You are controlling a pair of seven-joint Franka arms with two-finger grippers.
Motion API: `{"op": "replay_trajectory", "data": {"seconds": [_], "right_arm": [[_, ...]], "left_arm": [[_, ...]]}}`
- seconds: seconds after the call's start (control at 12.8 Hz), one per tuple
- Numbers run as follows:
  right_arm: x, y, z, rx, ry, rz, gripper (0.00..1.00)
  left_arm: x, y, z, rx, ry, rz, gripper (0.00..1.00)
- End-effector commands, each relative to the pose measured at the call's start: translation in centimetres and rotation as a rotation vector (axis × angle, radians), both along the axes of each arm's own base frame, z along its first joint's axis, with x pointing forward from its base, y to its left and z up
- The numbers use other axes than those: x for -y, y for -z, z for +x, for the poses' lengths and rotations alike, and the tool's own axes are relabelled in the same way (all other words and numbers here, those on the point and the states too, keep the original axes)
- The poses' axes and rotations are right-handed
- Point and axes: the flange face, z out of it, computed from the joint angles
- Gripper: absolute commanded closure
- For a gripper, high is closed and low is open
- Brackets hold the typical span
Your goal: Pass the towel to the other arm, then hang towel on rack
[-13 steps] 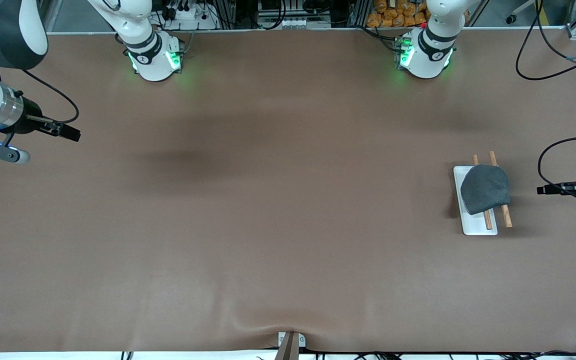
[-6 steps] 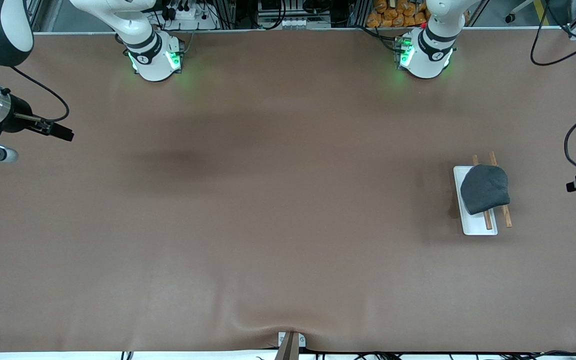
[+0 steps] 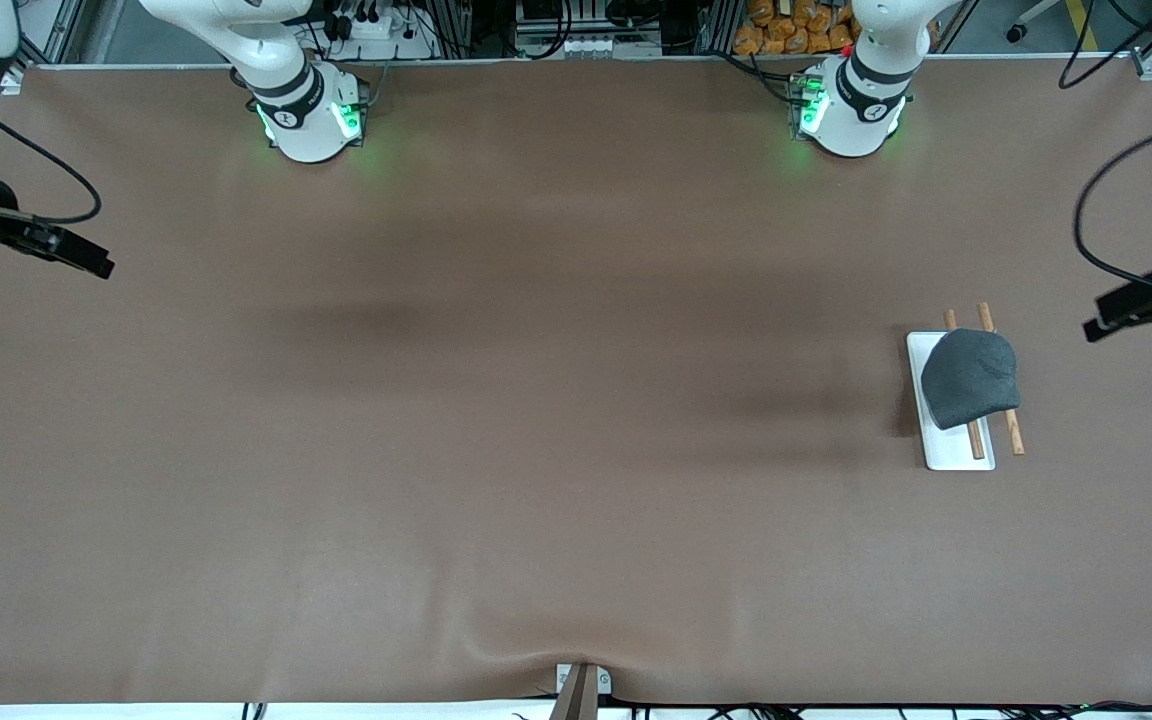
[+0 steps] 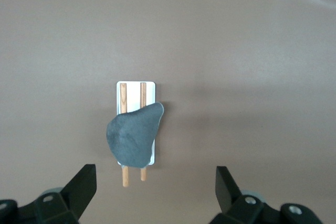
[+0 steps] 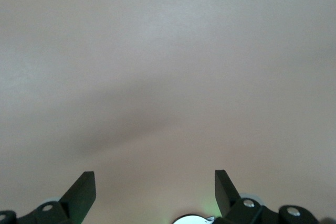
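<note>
The dark grey towel (image 3: 971,378) lies draped over the two brown rods of the rack (image 3: 948,452), which stands toward the left arm's end of the table. In the left wrist view the towel (image 4: 131,135) covers the middle of the rack (image 4: 149,85), and the rod ends stick out on both sides. My left gripper (image 3: 1139,322) hangs open and empty over the table's end beside the rack, clear of the towel (image 4: 156,192). My right gripper (image 3: 96,262) is open and empty over the right arm's end of the table (image 5: 155,192).
Brown mat (image 3: 556,400) covers the whole table. The two arm bases (image 3: 311,115) (image 3: 851,110) stand along the edge farthest from the front camera. A small metal bracket (image 3: 581,685) sits at the nearest edge. Black cables (image 3: 1106,250) loop by the left gripper.
My left gripper has drawn away from the rack toward the table's end, leaving the towel on the rods. My right gripper has slid farther out toward its own end of the table.
</note>
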Motion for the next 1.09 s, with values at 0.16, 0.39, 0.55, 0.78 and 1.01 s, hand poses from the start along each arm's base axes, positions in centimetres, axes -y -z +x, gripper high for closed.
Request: {"op": "replay_trajectory", "data": {"seconds": [0.16, 0.39, 0.55, 0.78, 1.01], "right_arm": [[-0.4, -2.6, -0.5, -0.055, -0.093, 0.049, 0.00], [-0.4, -4.4, 0.1, -0.004, -0.087, 0.091, 0.00], [0.1, -4.9, 0.1, 0.007, -0.081, 0.051, 0.00], [0.3, -5.1, -0.1, 0.003, -0.064, 0.049, 0.00], [1.7, -5.2, -0.2, 0.007, -0.039, 0.057, 0.00]], "left_arm": [[3.0, -1.6, -1.7, 0.014, 0.012, 0.089, 0.00], [8.1, -2.3, -2.5, 0.022, 0.001, 0.087, 0.00], [10.1, -3.2, -3.6, 0.031, -0.028, 0.108, 0.00], [10.7, -3.7, -4.9, 0.023, -0.031, 0.125, 0.00], [9.6, -3.8, -6.2, 0.016, -0.038, 0.130, 0.00]]}}
